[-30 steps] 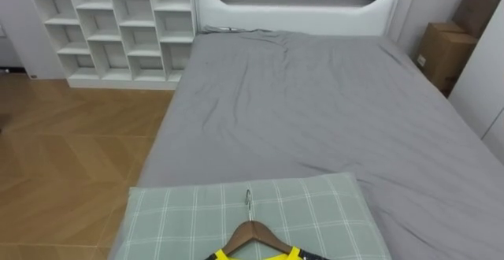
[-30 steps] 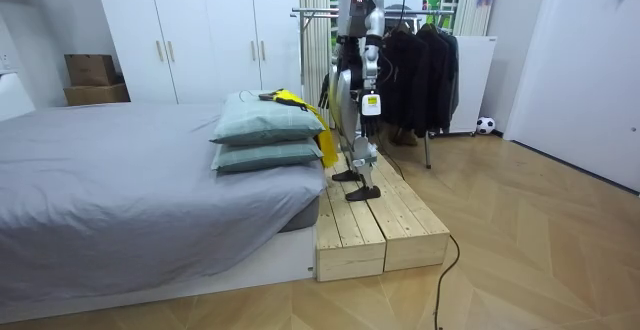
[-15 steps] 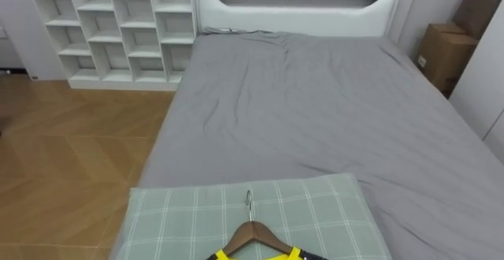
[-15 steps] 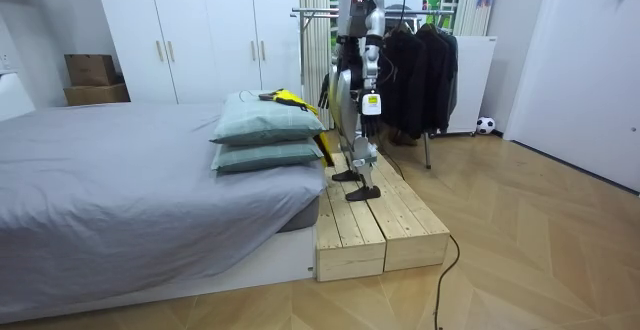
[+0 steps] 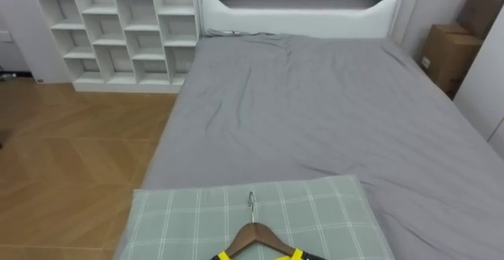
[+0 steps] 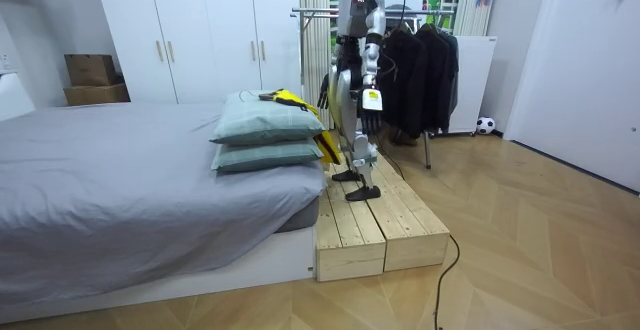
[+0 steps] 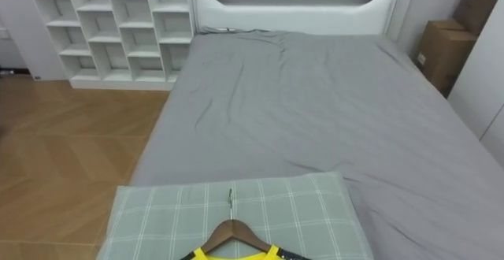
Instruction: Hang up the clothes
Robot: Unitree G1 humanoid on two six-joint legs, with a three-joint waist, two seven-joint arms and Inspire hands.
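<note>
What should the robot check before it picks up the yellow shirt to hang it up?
1. Hanger inside the yellow shirt: ok, it sits in the neck.
2. Hook free: ok, it lies bare on the pillow.
3. Hand on the hanger: not ok, the left hand hangs by the robot's side, apart from the shirt.
4. Robot near the pillow: ok, it stands on the platform beside it.
5. Room on the rack: cannot tell, dark clothes hang there.
</note>
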